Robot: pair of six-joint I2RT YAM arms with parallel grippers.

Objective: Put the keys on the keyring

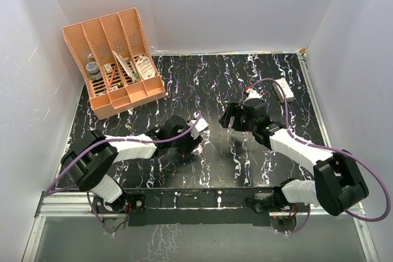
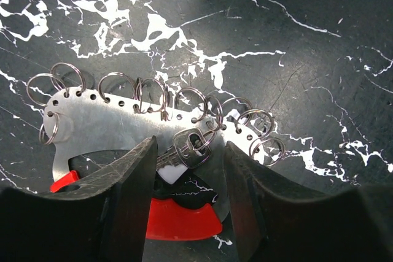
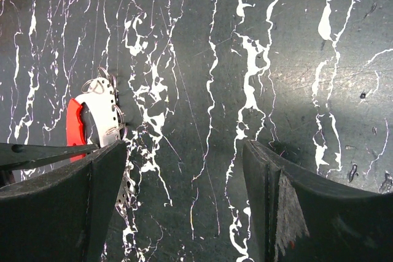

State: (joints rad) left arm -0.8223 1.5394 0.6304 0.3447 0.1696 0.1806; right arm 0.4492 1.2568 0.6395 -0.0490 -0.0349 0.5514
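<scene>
Black, white-veined tabletop (image 1: 258,78) is spreading between plain white walls, with an orange file rack (image 1: 113,59) standing at the far left. Near the middle, the keyring (image 2: 98,127) is lying flat. It is a pale metal plate, with wire split rings (image 2: 190,99) lining the edge away from the left gripper (image 2: 190,151) and a thick red crescent (image 2: 181,220) hugging the edge nearest it. Its long axis is running crosswise to that gripper, whose fingers are standing half parted, poised over the plate and pinching nothing. Between them a small silver key (image 2: 187,148) is resting on the plate, head in the gap, blade slanting toward one finger. The right gripper (image 3: 184,148) is hanging spread wide above the tabletop, with the keyring well off to its left.
</scene>
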